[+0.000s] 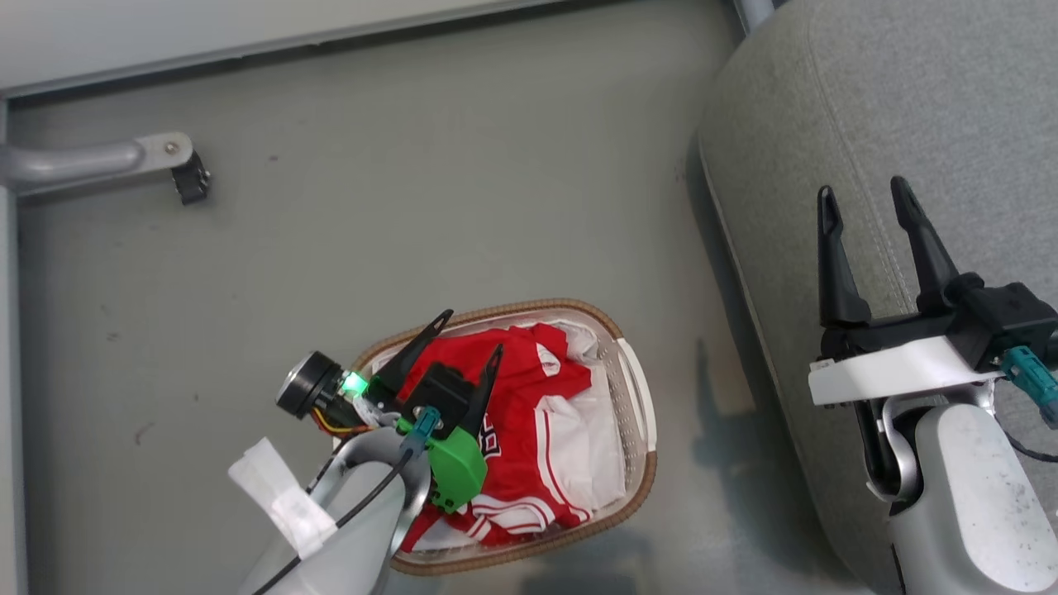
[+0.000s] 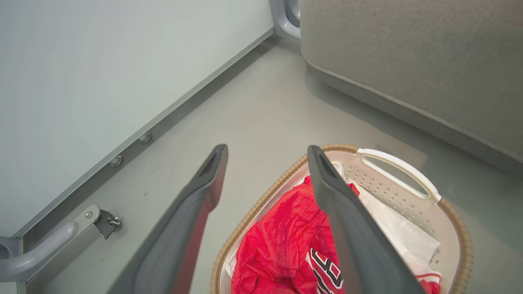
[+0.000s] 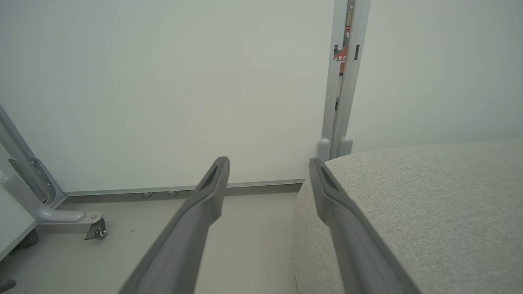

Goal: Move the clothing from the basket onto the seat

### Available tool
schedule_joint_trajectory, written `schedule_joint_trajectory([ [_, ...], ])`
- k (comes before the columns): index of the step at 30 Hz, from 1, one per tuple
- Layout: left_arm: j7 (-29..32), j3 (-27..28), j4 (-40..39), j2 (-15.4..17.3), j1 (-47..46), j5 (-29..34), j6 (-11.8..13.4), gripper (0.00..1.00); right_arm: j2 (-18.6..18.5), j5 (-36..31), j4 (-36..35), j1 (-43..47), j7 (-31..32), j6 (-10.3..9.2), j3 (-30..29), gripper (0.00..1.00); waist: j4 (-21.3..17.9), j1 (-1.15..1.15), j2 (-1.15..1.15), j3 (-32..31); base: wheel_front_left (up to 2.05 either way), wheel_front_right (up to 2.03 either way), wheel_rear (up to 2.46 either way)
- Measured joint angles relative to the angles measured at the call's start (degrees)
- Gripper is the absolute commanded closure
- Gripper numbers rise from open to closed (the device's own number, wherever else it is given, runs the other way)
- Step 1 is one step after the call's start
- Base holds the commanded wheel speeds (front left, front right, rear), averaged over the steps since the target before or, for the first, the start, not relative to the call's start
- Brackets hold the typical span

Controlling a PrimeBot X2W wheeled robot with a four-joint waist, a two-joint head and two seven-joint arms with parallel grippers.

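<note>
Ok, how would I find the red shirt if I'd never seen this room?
Start at the big grey sofa; on the floor beside it stands an oval white basket with a brown rim. The shirt is heaped inside. It is bright red with white stripes and dark letters, unlike the plain white cloth lying next to it.

fingers (image 3: 204,212) apart, empty | sofa (image 3: 429,212) at right | wall (image 3: 163,81) ahead
</note>
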Motion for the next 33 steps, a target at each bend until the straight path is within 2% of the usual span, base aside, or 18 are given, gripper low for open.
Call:
schedule_joint_trajectory([
  [8, 0.00, -6.59, 10.50, 0.29, -10.19, 3.75, -0.67, 0.00, -0.02, 1.98, -2.91, -4.50, 0.00, 0.00, 1.78, 0.00, -3.22, 0.00, 0.00, 9.67, 0.00, 0.00, 0.00],
  [12, 0.00, -10.35, 15.03, 1.58, -14.96, 6.67, -0.99, 0.00, -0.09, 3.70, -4.88, -6.89, 0.01, 0.00, 2.79, 0.00, -5.33, 0.01, 0.00, 14.36, 0.00, 0.00, 0.00],
  [24, 0.00, -16.50, 23.53, 3.41, -24.36, 9.90, -1.22, 0.00, -0.07, 6.04, -8.82, -10.87, 0.00, 0.00, 4.66, 0.00, -10.77, 0.00, 0.00, 25.36, 0.00, 0.00, 0.00],
  [33, 0.44, -15.99, 29.82, 3.39, -29.50, 8.86, 2.13, 0.00, -0.05, 6.61, -9.55, -11.73, 0.01, 0.00, 5.63, 0.00, -13.75, -0.01, 0.00, 29.88, 0.00, 0.00, 0.00],
])
